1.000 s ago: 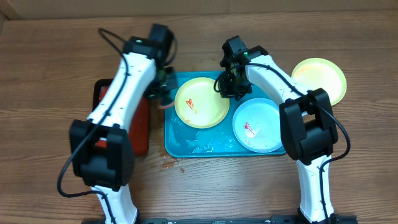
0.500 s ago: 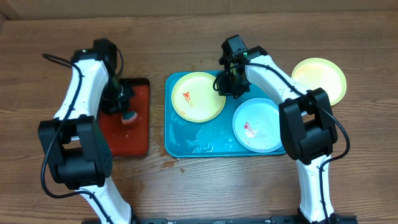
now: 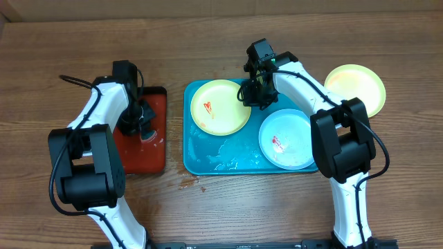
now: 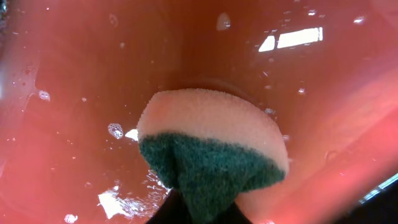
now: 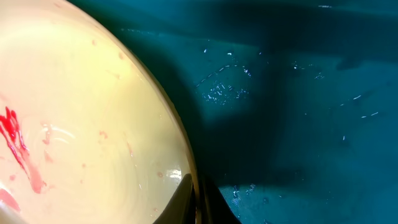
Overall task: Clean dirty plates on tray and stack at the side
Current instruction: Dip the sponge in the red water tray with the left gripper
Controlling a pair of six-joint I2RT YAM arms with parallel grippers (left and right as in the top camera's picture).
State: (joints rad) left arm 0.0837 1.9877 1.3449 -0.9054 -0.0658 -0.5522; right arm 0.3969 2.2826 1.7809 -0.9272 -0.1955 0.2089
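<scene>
sponge (image 4: 211, 149) base cropped, plate (image 5: 81, 112) cut off — right claw (image 5: 198, 202) barely seen

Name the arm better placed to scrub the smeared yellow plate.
Left: the left gripper holds the sponge on the red tray; the right gripper pinches the rim of the yellow plate.

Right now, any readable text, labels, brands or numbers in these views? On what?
No readable text anywhere.
Bare, no print: yellow-green plate, second yellow-green plate, blue-white plate, turquoise tray, red tray, sponge.
Arm housing: any marking too small to tell.
</scene>
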